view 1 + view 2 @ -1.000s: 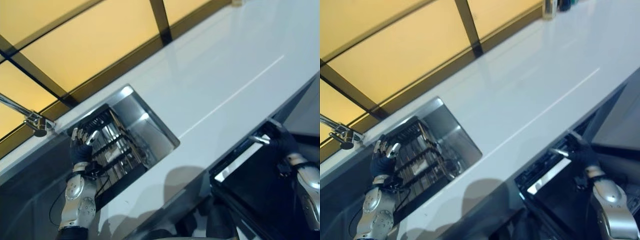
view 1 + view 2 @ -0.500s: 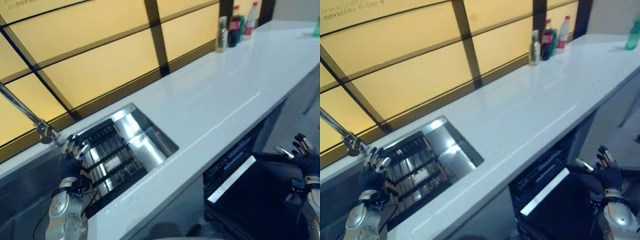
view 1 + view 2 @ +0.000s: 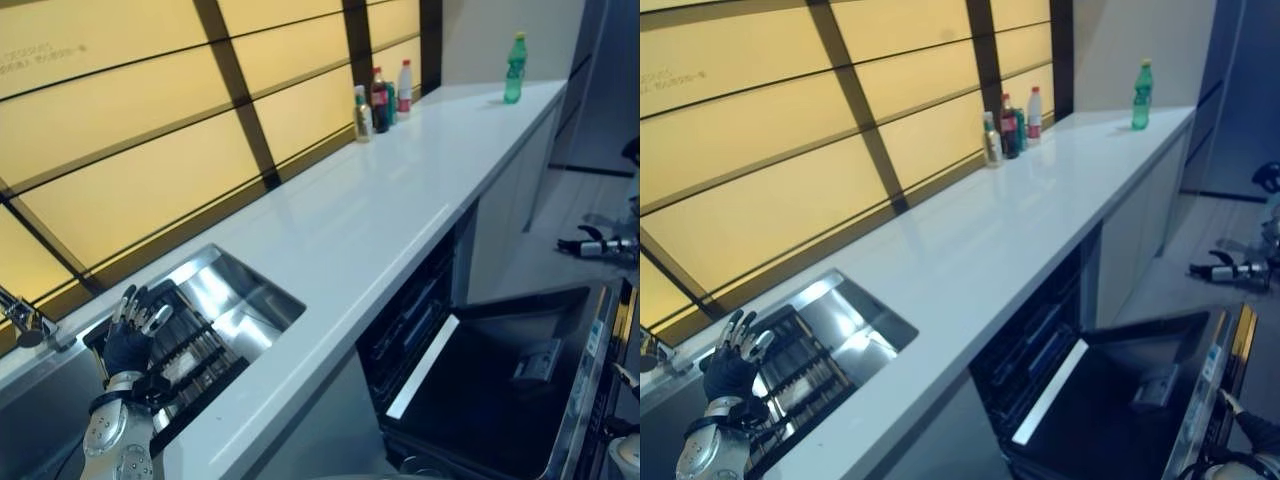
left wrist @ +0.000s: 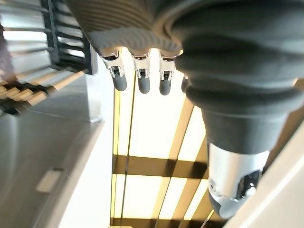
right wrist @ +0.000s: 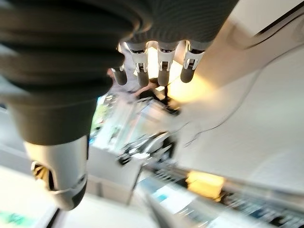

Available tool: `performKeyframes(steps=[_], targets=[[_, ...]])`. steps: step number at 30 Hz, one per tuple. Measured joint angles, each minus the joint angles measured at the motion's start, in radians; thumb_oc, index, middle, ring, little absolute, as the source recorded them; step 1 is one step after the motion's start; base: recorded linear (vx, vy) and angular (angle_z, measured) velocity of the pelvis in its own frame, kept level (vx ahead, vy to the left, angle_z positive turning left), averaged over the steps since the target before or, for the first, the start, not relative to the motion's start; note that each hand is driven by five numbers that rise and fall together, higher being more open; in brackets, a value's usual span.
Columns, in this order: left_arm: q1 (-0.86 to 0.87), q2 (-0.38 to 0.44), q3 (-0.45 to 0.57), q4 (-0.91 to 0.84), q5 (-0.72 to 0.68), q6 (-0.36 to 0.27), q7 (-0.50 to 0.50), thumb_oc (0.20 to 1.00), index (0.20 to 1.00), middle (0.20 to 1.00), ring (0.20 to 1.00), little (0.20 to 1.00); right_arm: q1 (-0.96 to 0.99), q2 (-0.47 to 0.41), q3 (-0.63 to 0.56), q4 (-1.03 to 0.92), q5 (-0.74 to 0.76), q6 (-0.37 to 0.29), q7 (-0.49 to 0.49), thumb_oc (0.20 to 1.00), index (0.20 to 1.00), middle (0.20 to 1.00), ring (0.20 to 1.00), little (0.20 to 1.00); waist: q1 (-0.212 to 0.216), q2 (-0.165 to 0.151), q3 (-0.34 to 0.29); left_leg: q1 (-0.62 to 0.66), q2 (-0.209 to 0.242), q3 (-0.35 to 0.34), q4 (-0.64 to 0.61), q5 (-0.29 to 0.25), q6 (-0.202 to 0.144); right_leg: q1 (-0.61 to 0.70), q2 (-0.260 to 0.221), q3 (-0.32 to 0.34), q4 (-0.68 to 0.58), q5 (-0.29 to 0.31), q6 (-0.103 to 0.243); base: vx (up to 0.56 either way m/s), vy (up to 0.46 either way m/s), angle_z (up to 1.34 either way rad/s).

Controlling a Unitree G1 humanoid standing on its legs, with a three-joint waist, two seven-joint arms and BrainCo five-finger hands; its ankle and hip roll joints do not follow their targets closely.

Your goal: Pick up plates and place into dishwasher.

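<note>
Left hand (image 3: 128, 335), at the lower left of the frame, is raised with fingers spread and empty over the steel sink (image 3: 255, 300), where a dark slatted rack (image 3: 190, 355) sits. Right hand (image 5: 156, 61) has straight fingers holding nothing. At lower right the dishwasher (image 3: 420, 320) stands with its flat black door (image 3: 490, 390) down. Bottles (image 3: 380, 98) cluster at the upper centre on the long, glossy white counter (image 3: 380, 200).

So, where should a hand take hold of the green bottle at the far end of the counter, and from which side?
Grip the green bottle round the wide middle of its body, not the narrow cap. It stands upright and alone on the counter, apart from the other bottles by the wall, so a sideways approach from the counter's open front edge looks best.
</note>
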Motion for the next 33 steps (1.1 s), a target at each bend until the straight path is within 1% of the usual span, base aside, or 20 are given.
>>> performKeyframes(steps=[2,4,6,7,11,12,13,14,17,19,20,21,22,24,27,28,29,30,31,33], targets=[[0.000,-0.006,-0.010,0.029,0.000,0.000,0.010,1.000,1.000,1.000,1.000,1.000,-0.029,-0.001,0.005,0.049,0.000,0.005,-0.040,1.000,1.000,1.000,1.000,1.000,0.000,0.001,0.002,0.030,-0.020,-0.079,-0.064,0.004,0.008,-0.013,0.004,0.052,0.006,0.009,0.002,0.05,0.307,-0.26],[0.002,-0.023,-0.013,0.042,0.000,-0.002,0.012,1.000,1.000,1.000,1.000,1.000,-0.054,-0.012,0.006,0.075,0.001,0.008,-0.066,1.000,1.000,1.000,1.000,1.000,0.008,0.020,0.009,0.071,-0.033,-0.114,-0.110,0.002,0.022,-0.029,0.007,0.092,0.019,0.016,0.016,0.00,0.354,-0.41],[-0.013,-0.028,-0.015,0.040,0.001,-0.002,0.014,1.000,1.000,1.000,1.000,1.000,-0.057,-0.023,0.005,0.075,0.005,0.009,-0.068,1.000,1.000,1.000,1.000,1.000,0.013,0.054,0.026,0.080,-0.042,-0.101,-0.130,0.005,0.035,-0.068,0.007,0.103,0.051,0.021,0.025,0.02,0.327,-0.44],[-0.017,-0.029,-0.015,0.046,0.001,-0.002,0.020,1.000,1.000,1.000,1.000,1.000,-0.056,-0.024,0.006,0.081,0.005,0.010,-0.061,1.000,1.000,1.000,1.000,1.000,0.023,0.053,0.036,0.085,-0.062,-0.100,-0.139,0.012,0.035,-0.087,-0.005,0.119,0.073,0.025,0.035,0.00,0.324,-0.36],[-0.013,-0.038,-0.021,0.091,0.000,-0.011,0.033,1.000,1.000,1.000,1.000,1.000,-0.047,-0.039,0.005,0.128,0.008,0.009,-0.008,1.000,1.000,1.000,1.000,1.000,0.017,0.093,0.057,0.064,-0.128,-0.079,-0.129,0.009,0.078,-0.127,-0.086,0.131,0.105,0.048,0.084,-0.06,0.257,-0.37],[-0.013,-0.038,-0.021,0.093,0.000,-0.016,0.034,1.000,1.000,1.000,1.000,1.000,-0.038,-0.033,0.006,0.146,0.011,0.009,0.015,1.000,1.000,1.000,1.000,1.000,0.015,0.095,0.058,0.045,-0.147,-0.073,-0.116,0.006,0.087,-0.147,-0.110,0.141,0.138,0.039,0.081,-0.12,0.191,-0.15],[-0.016,-0.038,-0.022,0.095,0.000,-0.024,0.035,1.000,1.000,1.000,1.000,1.000,-0.041,-0.031,0.006,0.179,0.034,0.009,0.047,1.000,1.000,1.000,1.000,1.000,0.009,0.088,0.065,0.017,-0.169,-0.070,-0.089,0.000,0.096,-0.176,-0.135,0.156,0.167,0.020,0.102,-0.16,0.183,0.02],[-0.016,-0.038,-0.032,0.102,-0.001,-0.026,0.035,1.000,1.000,1.000,1.000,1.000,-0.052,-0.030,0.001,0.198,0.069,0.000,0.069,1.000,1.000,1.000,1.000,1.000,-0.009,0.094,0.074,-0.021,-0.177,-0.068,-0.057,-0.004,0.098,-0.204,-0.145,0.154,0.173,0.021,0.109,-0.14,0.143,0.09],[-0.042,-0.042,-0.081,0.119,-0.002,-0.027,0.033,1.000,1.000,1.000,1.000,1.000,-0.091,-0.078,0.011,0.247,0.115,-0.020,0.143,1.000,1.000,1.000,1.000,1.000,-0.018,0.117,0.124,-0.077,-0.183,-0.043,0.023,-0.023,0.109,-0.252,-0.150,0.172,0.204,0.029,0.116,-0.09,0.106,-0.04],[-0.047,-0.051,-0.108,0.121,-0.002,-0.030,0.035,1.000,1.000,1.000,1.000,1.000,-0.138,-0.111,0.043,0.291,0.160,-0.024,0.175,1.000,1.000,1.000,1.000,1.000,-0.031,0.136,0.136,-0.116,-0.180,-0.041,0.060,-0.034,0.114,-0.275,-0.161,0.171,0.209,0.034,0.126,-0.05,0.082,-0.13],[-0.053,-0.049,-0.121,0.119,-0.002,-0.032,0.039,1.000,1.000,1.000,1.000,1.000,-0.177,-0.130,0.058,0.331,0.182,-0.022,0.195,1.000,1.000,1.000,1.000,1.000,-0.031,0.142,0.141,-0.149,-0.177,-0.032,0.085,-0.039,0.120,-0.303,-0.169,0.178,0.237,0.032,0.115,-0.04,0.075,-0.09],[-0.068,-0.052,-0.123,0.120,-0.003,-0.031,0.043,1.000,1.000,1.000,1.000,1.000,-0.198,-0.141,0.068,0.367,0.196,-0.010,0.214,1.000,1.000,1.000,1.000,1.000,-0.031,0.142,0.146,-0.176,-0.178,-0.020,0.116,-0.046,0.124,-0.321,-0.182,0.190,0.283,0.014,0.090,-0.04,0.078,-0.05],[-0.076,-0.054,-0.130,0.120,-0.004,-0.032,0.050,1.000,1.000,1.000,1.000,1.000,-0.220,-0.155,0.082,0.406,0.220,0.003,0.235,1.000,1.000,1.000,1.000,1.000,-0.029,0.146,0.151,-0.202,-0.182,-0.013,0.152,-0.059,0.118,-0.338,-0.186,0.199,0.305,-0.001,0.124,-0.04,0.054,-0.03],[-0.087,-0.054,-0.173,0.114,-0.008,-0.028,0.064,1.000,1.000,1.000,1.000,1.000,-0.261,-0.193,0.115,0.455,0.290,0.026,0.297,1.000,1.000,1.000,1.000,1.000,-0.029,0.194,0.181,-0.245,-0.181,-0.013,0.201,-0.068,0.113,-0.371,-0.180,0.194,0.320,-0.001,0.123,-0.05,0.042,-0.05],[-0.110,-0.054,-0.203,0.091,-0.008,-0.023,0.083,1.000,1.000,1.000,1.000,1.000,-0.290,-0.199,0.195,0.470,0.350,0.043,0.402,1.000,1.000,1.000,1.000,1.000,-0.021,0.209,0.187,-0.289,-0.185,-0.015,0.233,-0.068,0.113,-0.415,-0.183,0.198,0.340,0.000,0.123,-0.07,0.029,-0.04],[-0.112,-0.054,-0.206,0.073,-0.009,-0.021,0.090,1.000,1.000,1.000,1.000,1.000,-0.308,-0.200,0.226,0.465,0.366,0.043,0.451,1.000,1.000,1.000,1.000,1.000,-0.002,0.213,0.189,-0.305,-0.182,-0.018,0.235,-0.067,0.115,-0.433,-0.182,0.195,0.337,0.002,0.126,-0.06,0.026,-0.30],[-0.112,-0.050,-0.207,0.059,-0.009,-0.020,0.097,1.000,1.000,1.000,1.000,1.000,-0.325,-0.199,0.234,0.467,0.371,0.046,0.467,1.000,1.000,1.000,1.000,1.000,0.010,0.221,0.195,-0.324,-0.174,-0.023,0.239,-0.064,0.123,-0.447,-0.187,0.196,0.354,-0.001,0.111,-0.07,0.032,-0.23],[-0.119,-0.045,-0.206,0.041,-0.009,-0.019,0.106,1.000,1.000,1.000,1.000,1.000,-0.322,-0.206,0.235,0.466,0.371,0.045,0.493,1.000,1.000,1.000,1.000,1.000,0.015,0.214,0.201,-0.341,-0.174,-0.022,0.256,-0.063,0.124,-0.453,-0.198,0.208,0.405,-0.027,0.078,-0.06,0.033,-0.02],[-0.120,-0.044,-0.201,0.021,-0.009,-0.021,0.116,1.000,1.000,1.000,1.000,1.000,-0.325,-0.227,0.246,0.462,0.372,0.045,0.524,1.000,1.000,1.000,1.000,1.000,0.023,0.208,0.206,-0.360,-0.178,-0.017,0.273,-0.064,0.121,-0.440,-0.212,0.222,0.421,-0.055,0.120,-0.06,0.030,0.03],[-0.126,-0.040,-0.205,0.002,-0.010,-0.019,0.131,1.000,1.000,1.000,1.000,1.000,-0.353,-0.280,0.273,0.457,0.370,0.041,0.586,1.000,1.000,1.000,1.000,1.000,0.021,0.224,0.222,-0.386,-0.190,-0.012,0.307,-0.070,0.091,-0.473,-0.213,0.199,0.414,-0.056,0.132,0.00,0.004,0.02]])
